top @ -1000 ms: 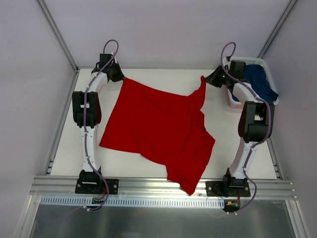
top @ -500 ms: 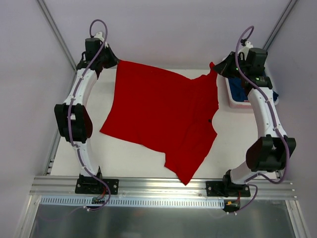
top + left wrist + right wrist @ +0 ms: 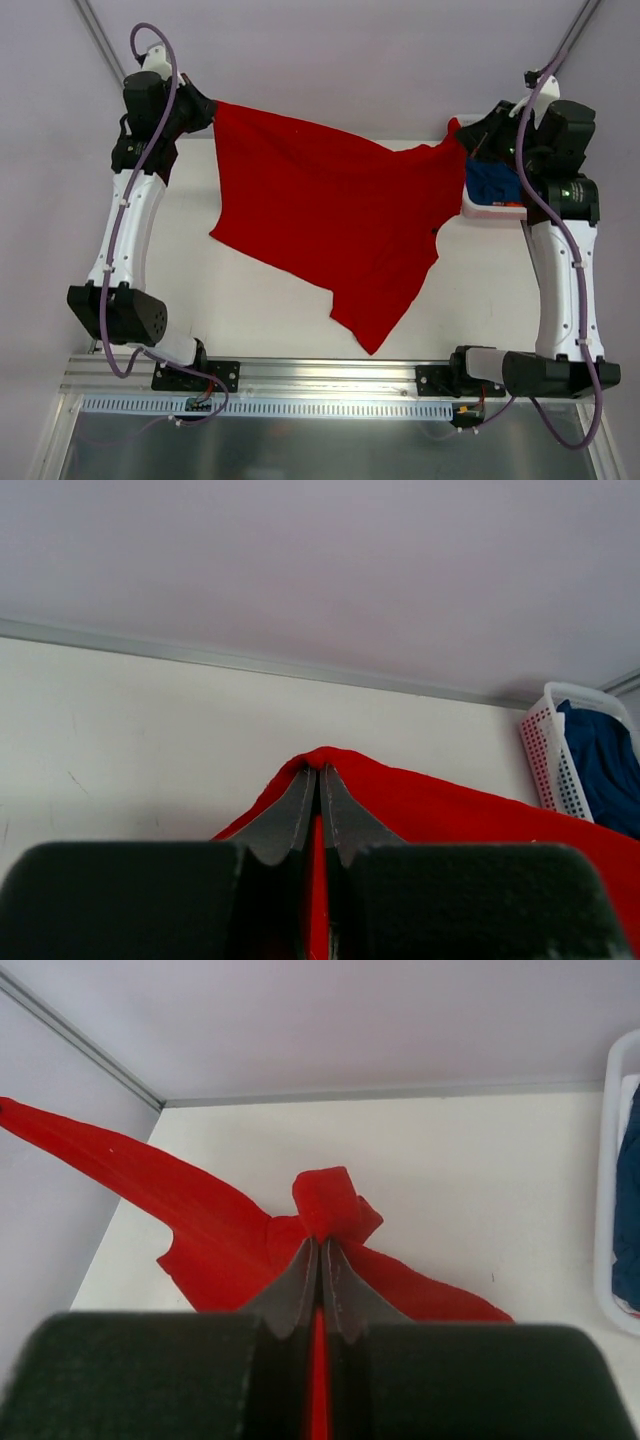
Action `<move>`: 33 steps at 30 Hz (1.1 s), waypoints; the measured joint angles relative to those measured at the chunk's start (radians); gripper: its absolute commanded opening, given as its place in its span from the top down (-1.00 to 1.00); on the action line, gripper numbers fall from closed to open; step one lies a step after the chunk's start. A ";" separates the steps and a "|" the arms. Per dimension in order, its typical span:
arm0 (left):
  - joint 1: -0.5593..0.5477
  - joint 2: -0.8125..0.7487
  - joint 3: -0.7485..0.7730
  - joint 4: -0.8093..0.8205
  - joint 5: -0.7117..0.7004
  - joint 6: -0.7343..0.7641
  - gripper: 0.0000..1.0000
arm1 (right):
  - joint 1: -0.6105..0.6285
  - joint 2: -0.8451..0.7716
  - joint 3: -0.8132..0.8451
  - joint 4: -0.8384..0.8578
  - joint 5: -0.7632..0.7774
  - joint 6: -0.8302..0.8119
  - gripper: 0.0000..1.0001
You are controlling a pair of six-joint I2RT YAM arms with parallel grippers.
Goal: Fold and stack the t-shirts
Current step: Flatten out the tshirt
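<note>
The red t-shirt (image 3: 330, 215) hangs stretched between both grippers, lifted off the table at the back, its lower part trailing toward the front edge. My left gripper (image 3: 212, 108) is shut on its far left corner, seen pinched in the left wrist view (image 3: 320, 770). My right gripper (image 3: 462, 138) is shut on its far right corner, bunched above the fingertips in the right wrist view (image 3: 320, 1242). The navy t-shirt (image 3: 495, 182) lies in the white basket (image 3: 490, 210) under the right arm; it also shows in the left wrist view (image 3: 603, 765).
The white basket stands at the table's back right, its rim visible in the right wrist view (image 3: 606, 1230). Grey walls close in the back and sides. The aluminium rail (image 3: 330, 375) runs along the front edge.
Both arms have risen and spread outward, lifting the red t-shirt's back edge higher and pulling it tauter. The shirt's lower part has dragged a little toward the back.
</note>
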 measured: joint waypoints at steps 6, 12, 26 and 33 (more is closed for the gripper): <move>0.000 -0.173 -0.011 -0.023 -0.020 0.010 1.00 | 0.000 -0.130 0.054 -0.052 0.010 -0.013 0.99; 0.000 -0.393 -0.027 -0.025 -0.036 0.019 1.00 | 0.000 -0.278 0.109 -0.076 0.008 -0.026 0.99; 0.000 -0.811 -0.013 -0.069 -0.077 0.024 1.00 | 0.000 -0.500 0.329 -0.165 -0.005 -0.065 0.99; 0.000 -0.871 0.018 -0.088 -0.090 0.023 1.00 | 0.000 -0.524 0.428 -0.180 -0.006 -0.063 0.99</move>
